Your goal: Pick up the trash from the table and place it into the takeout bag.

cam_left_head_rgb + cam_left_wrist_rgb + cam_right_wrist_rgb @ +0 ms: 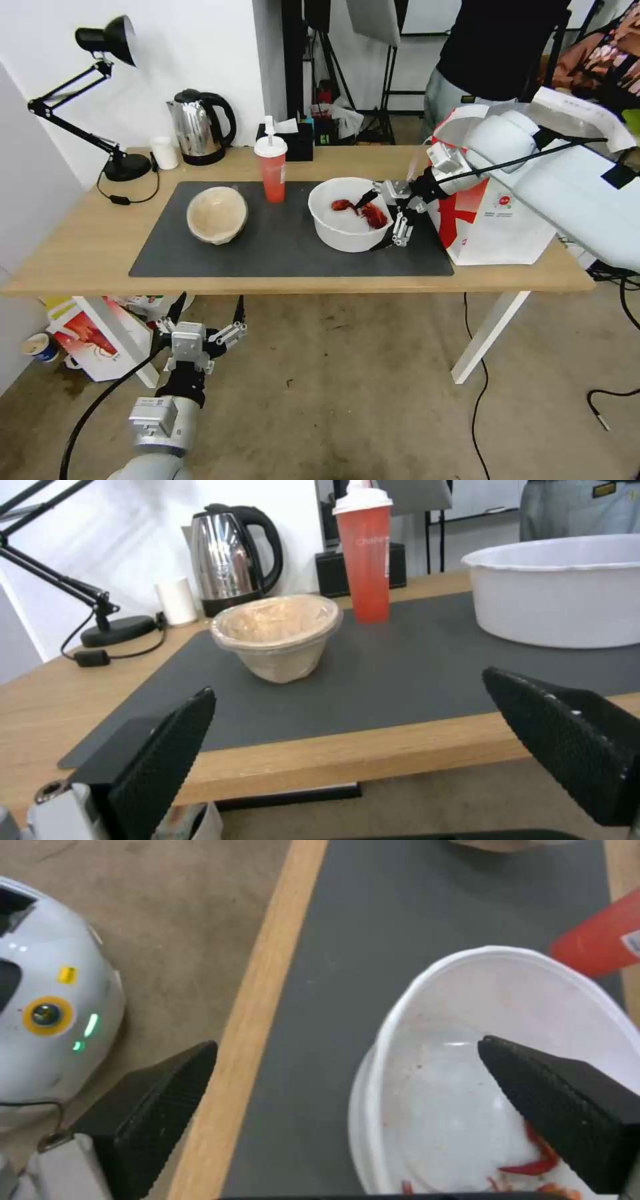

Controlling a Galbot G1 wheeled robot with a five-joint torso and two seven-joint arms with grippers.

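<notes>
On the table (87, 247), the dark mat carries three pieces of trash: a beige bowl (217, 213) at the left, a red cup (272, 170) with white lid and straw, and a white bowl (337, 223) with red crayfish scraps. My right gripper (365, 225) is open astride the white bowl's right rim (393, 1040), one finger (567, 1110) inside and the other (153, 1115) outside. The takeout bag (493, 227) stands just right of it. My left gripper (209, 305) hangs open below the table's front edge, facing the beige bowl (277, 635).
A kettle (200, 127), desk lamp (100, 100), small white cup (163, 152) and black tissue box (293, 140) line the table's back edge. A white-and-red carton (93, 333) sits on the floor under the left end. Cables trail on the floor at the right.
</notes>
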